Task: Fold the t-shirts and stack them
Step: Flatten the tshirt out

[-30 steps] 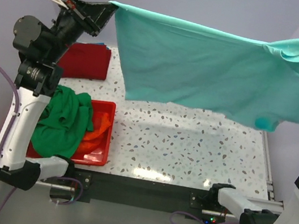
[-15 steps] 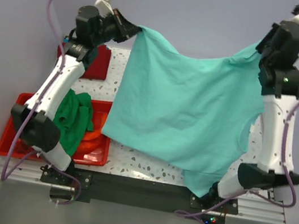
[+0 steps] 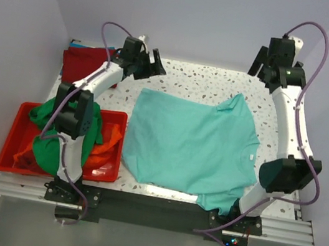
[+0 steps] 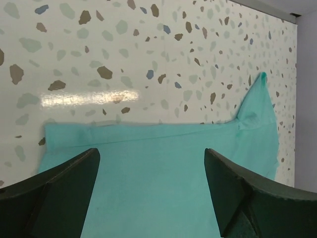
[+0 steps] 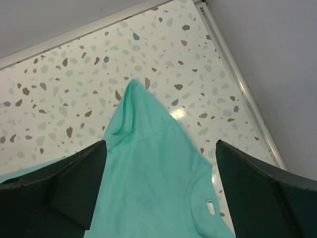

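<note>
- The teal t-shirt [image 3: 192, 143] lies spread out flat in the middle of the table [image 3: 209, 80]. One sleeve points to the far side. A near corner reaches the near edge of the table.
- We see no fold in it yet. So we think this shirt is only laid out, and all its folding is left to do.
- The left gripper [image 3: 155, 66] hangs near the far left corner of the teal shirt. Its two fingers are wide apart and hold nothing.
- The right gripper [image 3: 258, 63] hangs near the far sleeve. Its fingers are wide apart too, with nothing in them.
- The dark red t-shirt [image 3: 84, 65] sits at the far left of the table. It looks like a neat flat square, so we think it is done and is the start of the pile.
- The green t-shirt [image 3: 54, 142] is bunched up and hangs over the red bin [image 3: 9, 163]. The orange t-shirt [image 3: 109, 142] lies crumpled in the bin beside it. Both need to be taken out, folded and stacked.
- We cannot make out a blue shirt for sure.
</note>
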